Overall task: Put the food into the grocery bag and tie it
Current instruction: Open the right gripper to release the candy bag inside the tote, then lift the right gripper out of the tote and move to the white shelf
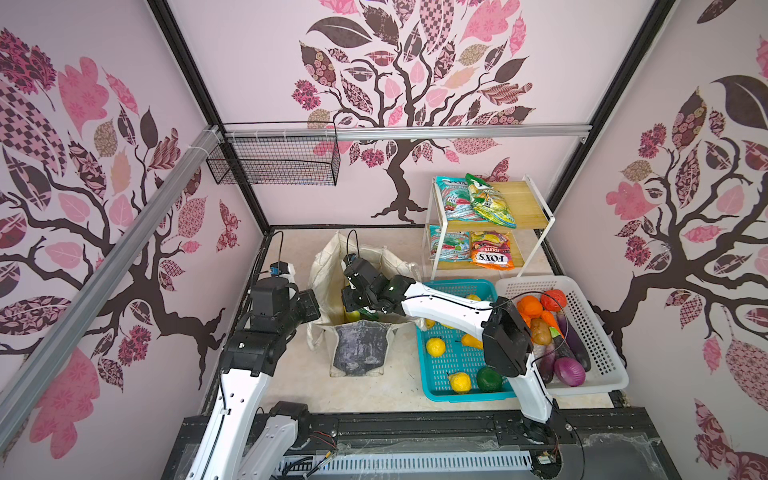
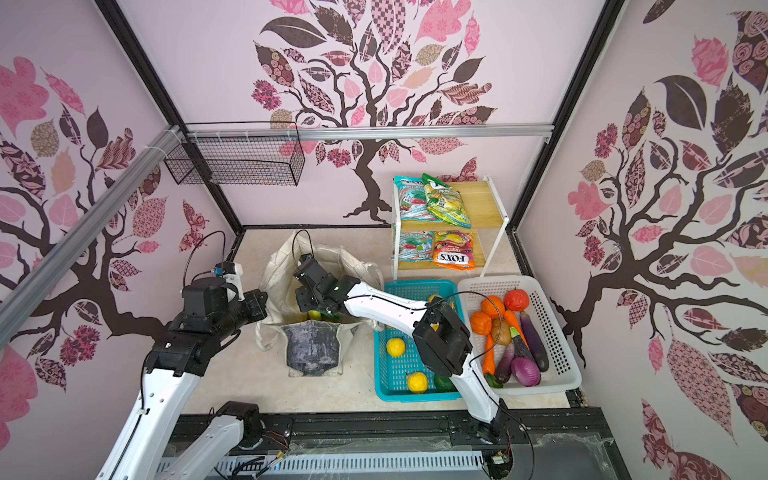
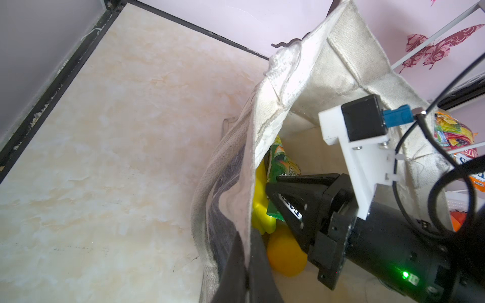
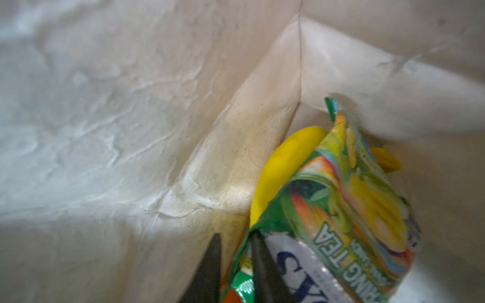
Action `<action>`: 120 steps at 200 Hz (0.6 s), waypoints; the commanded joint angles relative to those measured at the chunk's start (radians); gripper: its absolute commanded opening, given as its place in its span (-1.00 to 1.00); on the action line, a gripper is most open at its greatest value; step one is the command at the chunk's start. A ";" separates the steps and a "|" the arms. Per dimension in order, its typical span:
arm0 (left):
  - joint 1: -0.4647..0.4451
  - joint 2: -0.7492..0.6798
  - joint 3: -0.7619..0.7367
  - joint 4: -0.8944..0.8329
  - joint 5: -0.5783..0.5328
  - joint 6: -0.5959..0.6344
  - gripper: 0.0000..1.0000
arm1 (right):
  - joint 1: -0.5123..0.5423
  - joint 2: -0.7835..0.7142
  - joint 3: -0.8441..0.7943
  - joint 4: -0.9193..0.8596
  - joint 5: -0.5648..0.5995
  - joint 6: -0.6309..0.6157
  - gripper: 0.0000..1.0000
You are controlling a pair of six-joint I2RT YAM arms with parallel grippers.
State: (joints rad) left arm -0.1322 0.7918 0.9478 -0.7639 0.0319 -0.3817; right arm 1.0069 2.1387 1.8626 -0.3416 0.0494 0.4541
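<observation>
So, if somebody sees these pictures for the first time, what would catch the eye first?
First the cream grocery bag in the middle: the right gripper is deep inside it, jaws apart, beside a green sweet packet and a yellow banana, while the left gripper pinches the bag's rim. Next, the bright toy vegetables in the white basket at the right.

Inside the cream grocery bag (image 4: 131,131), a glossy green sweet packet (image 4: 354,210) leans against a yellow banana (image 4: 283,162); 2 dark fingers (image 4: 212,267) stand slightly apart, the packet's edge between them
</observation>
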 commanded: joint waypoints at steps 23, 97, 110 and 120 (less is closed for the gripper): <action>0.005 -0.013 -0.022 0.015 0.002 0.010 -1.00 | 0.006 -0.088 -0.057 0.095 -0.060 0.005 0.69; 0.005 -0.016 -0.019 0.003 -0.043 0.014 -1.00 | 0.004 -0.503 -0.239 0.082 0.022 -0.107 0.99; 0.005 -0.019 -0.019 0.002 -0.055 0.014 -1.00 | -0.003 -0.581 -0.265 0.069 0.050 -0.143 0.99; 0.005 -0.019 -0.019 0.000 -0.062 0.016 -1.00 | -0.019 -0.640 -0.285 0.053 0.073 -0.158 0.99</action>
State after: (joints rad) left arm -0.1322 0.7876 0.9478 -0.7731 0.0013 -0.3817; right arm 1.0046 1.6554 1.6043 -0.2657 0.0471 0.3702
